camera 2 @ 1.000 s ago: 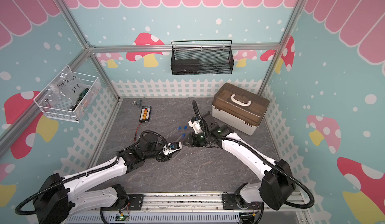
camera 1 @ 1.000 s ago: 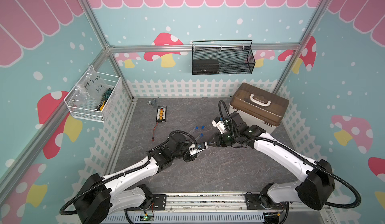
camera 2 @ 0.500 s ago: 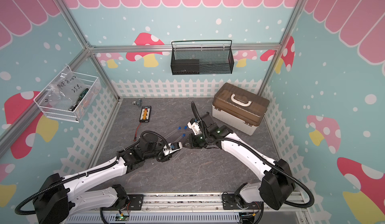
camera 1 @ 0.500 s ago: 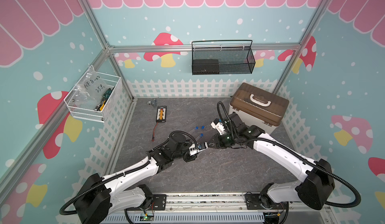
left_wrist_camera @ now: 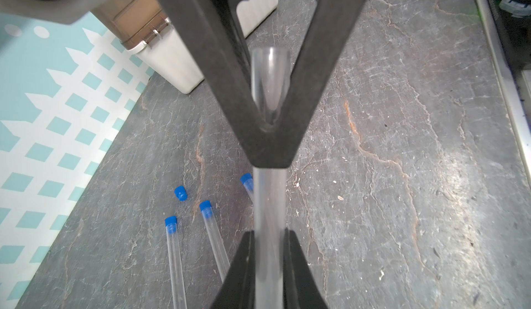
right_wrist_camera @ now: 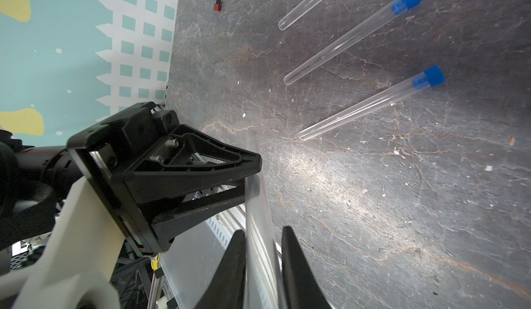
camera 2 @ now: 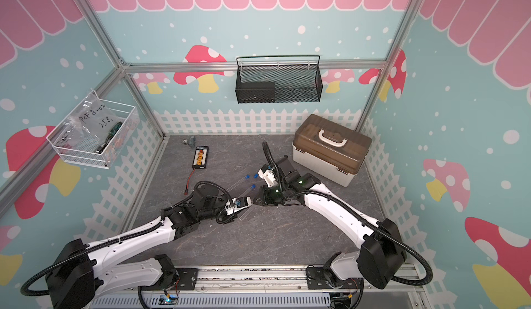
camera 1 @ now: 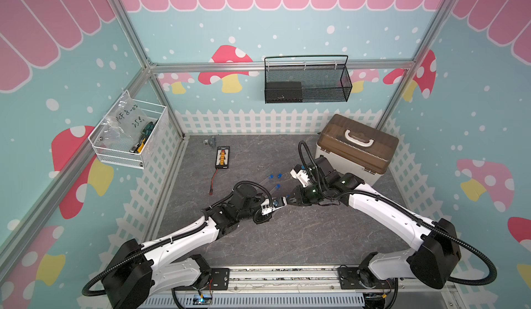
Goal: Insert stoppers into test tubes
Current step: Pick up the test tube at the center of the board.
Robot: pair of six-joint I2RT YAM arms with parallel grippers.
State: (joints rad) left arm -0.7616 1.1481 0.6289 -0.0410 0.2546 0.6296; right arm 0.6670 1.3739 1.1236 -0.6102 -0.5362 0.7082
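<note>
Jaws of the left gripper (left_wrist_camera: 268,235) are clamped on a clear tube (left_wrist_camera: 268,201), held above the middle of the table (camera 1: 287,244). Jaws of the right gripper (right_wrist_camera: 263,235) straddle the same tube from the opposite side, one finger against it and the other very close. Whether they have a firm hold cannot be told. Both arms reach in from the near edge, and the grippers meet tip to tip in both top views. One end of the tube sticks out past each gripper.

Just beyond the grippers, toward the far edge, three tubes (right_wrist_camera: 353,34) lie flat on the table, side by side but apart, slightly fanned. In the left wrist view each has one of the blue stoppers (left_wrist_camera: 205,206) in its end. A loose stopper (left_wrist_camera: 180,193) sits on the table near two of those plugged ends, touching neither.

Farther back, toward the far left corner, a black board (camera 1: 222,157) lies flat, with a red wire (camera 1: 214,178) trailing from it toward the near edge. A small grey part (camera 1: 211,141) rests in the far left corner itself. A brown-lidded box (camera 1: 356,149) with a white handle stands in the far right corner. A black mesh basket (camera 1: 307,83) hangs on the back wall, and a white wire basket (camera 1: 129,138) on the left wall holds a plastic bag and tools.
</note>
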